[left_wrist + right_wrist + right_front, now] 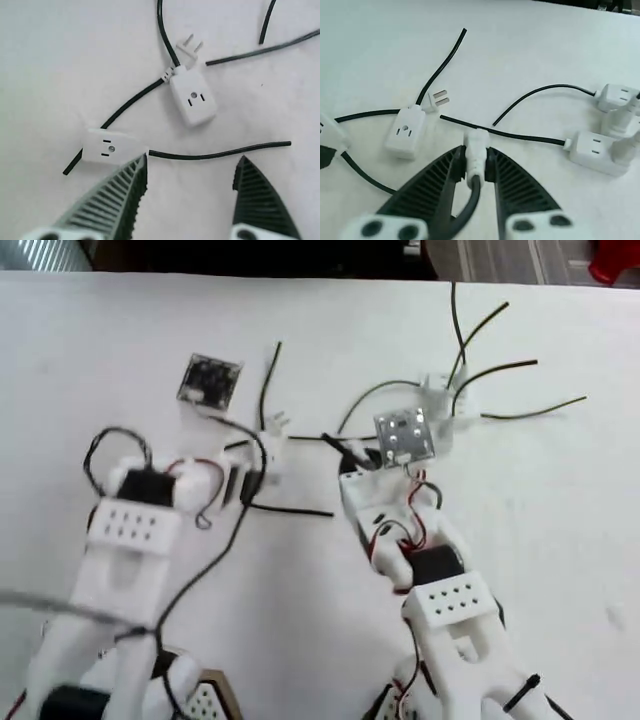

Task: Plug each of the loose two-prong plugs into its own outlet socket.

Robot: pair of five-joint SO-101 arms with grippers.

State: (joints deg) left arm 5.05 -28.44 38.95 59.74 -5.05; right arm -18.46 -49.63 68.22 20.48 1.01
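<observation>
Right end effector (475,150) pinches a plug (478,137) by its body, prongs apparently forward, near bench (50,50) centre. Left end effector (192,164) stands spread above the bench. Plug judged light, rigid, smooth: hold its flat sides squarely. Free socket (405,131) lies at nine o'clock of it, high view.

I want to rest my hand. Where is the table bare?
Bare table lies far left, beyond the left arm, and at the right edge, beyond the right arm. Crowded: between the left gripper and right gripper, and the outlet cluster.
</observation>
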